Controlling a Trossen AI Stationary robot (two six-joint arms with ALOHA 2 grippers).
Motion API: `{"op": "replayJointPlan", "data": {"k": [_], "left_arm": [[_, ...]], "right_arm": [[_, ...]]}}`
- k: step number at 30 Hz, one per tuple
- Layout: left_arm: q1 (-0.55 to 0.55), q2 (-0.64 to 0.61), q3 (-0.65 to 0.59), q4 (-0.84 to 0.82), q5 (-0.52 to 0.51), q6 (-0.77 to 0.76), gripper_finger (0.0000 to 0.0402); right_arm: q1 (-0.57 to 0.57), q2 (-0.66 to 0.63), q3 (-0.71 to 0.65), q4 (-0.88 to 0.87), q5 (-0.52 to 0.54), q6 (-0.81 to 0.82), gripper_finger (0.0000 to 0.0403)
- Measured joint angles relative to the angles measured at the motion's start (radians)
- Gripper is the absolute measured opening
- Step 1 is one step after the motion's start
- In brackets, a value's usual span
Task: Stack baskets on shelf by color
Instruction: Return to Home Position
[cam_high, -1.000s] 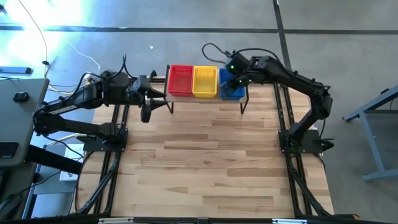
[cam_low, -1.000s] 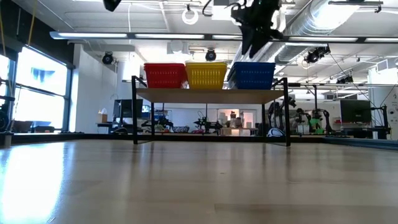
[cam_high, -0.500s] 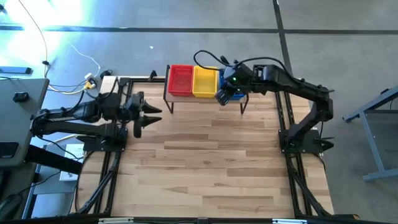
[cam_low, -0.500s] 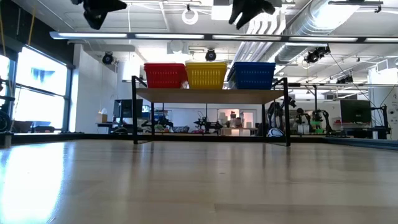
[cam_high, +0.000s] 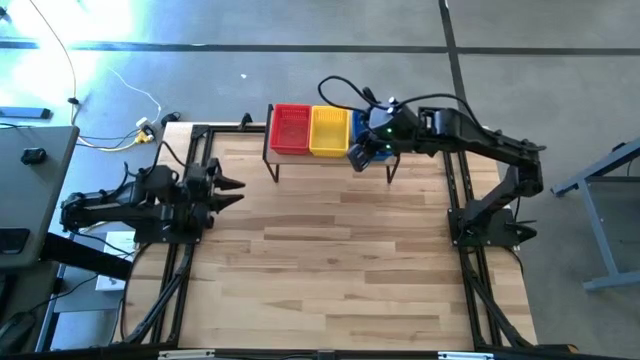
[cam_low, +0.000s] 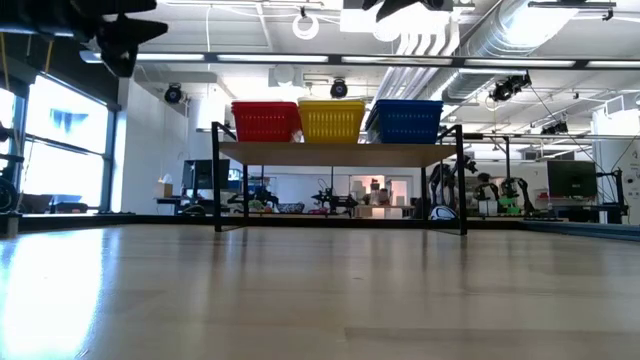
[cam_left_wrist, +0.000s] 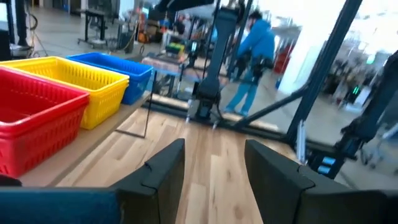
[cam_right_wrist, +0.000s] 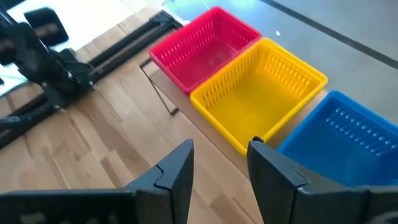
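large light-wood tabletop (cam_high: 330, 260): carries the low light-wood shelf on black legs (cam_low: 340, 153). on it, side by side: red plastic mesh basket stack (cam_high: 291, 129), yellow stack (cam_high: 330, 130), blue stack (cam_low: 406, 120). right gripper (cam_right_wrist: 221, 149), fingers apart, empty, hangs high just in front of the blue stack; retract upward first to avoid nudging it. left gripper (cam_left_wrist: 214, 146), likewise apart and empty, at the left table edge.

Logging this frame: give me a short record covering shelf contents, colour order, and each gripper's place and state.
shelf: at the far edge of the table, holds every basket in view
order, left to right in the high view: red baskets, yellow baskets, blue baskets
count per colour: cannot tell
left gripper: open, empty, over the table's left side, clear of the shelf
right gripper: open, empty, above the shelf's blue end
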Motion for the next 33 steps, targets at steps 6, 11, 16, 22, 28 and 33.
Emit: {"op": "replayJointPlan", "data": {"k": [6,11,16,22,28,33], "left_arm": [[-0.002,-0.15,-0.157,0.134,0.058,-0.057,0.0158],[-0.003,-0.22,-0.266,0.205,0.06,-0.076,0.0158],[-0.003,-0.211,-0.343,0.285,0.057,-0.072,0.0158],[-0.003,-0.207,-0.359,0.226,0.041,-0.032,0.0158],[-0.003,-0.204,-0.359,0.197,0.034,-0.071,0.0158],[-0.003,-0.204,-0.359,0.198,0.034,-0.075,0.0158]], "right_arm": [[0.002,-0.019,0.0,0.053,-0.006,-0.008,0.0135],[0.002,-0.067,0.0,0.056,-0.01,-0.009,0.0135],[-0.001,-0.154,0.0,0.056,0.013,-0.047,0.0135],[-0.001,-0.299,0.0,0.037,0.051,-0.139,0.0135],[0.0,-0.447,-0.001,-0.108,0.067,-0.19,0.0135],[0.035,-0.572,-0.126,-0.155,0.08,-0.184,0.0135]]}}
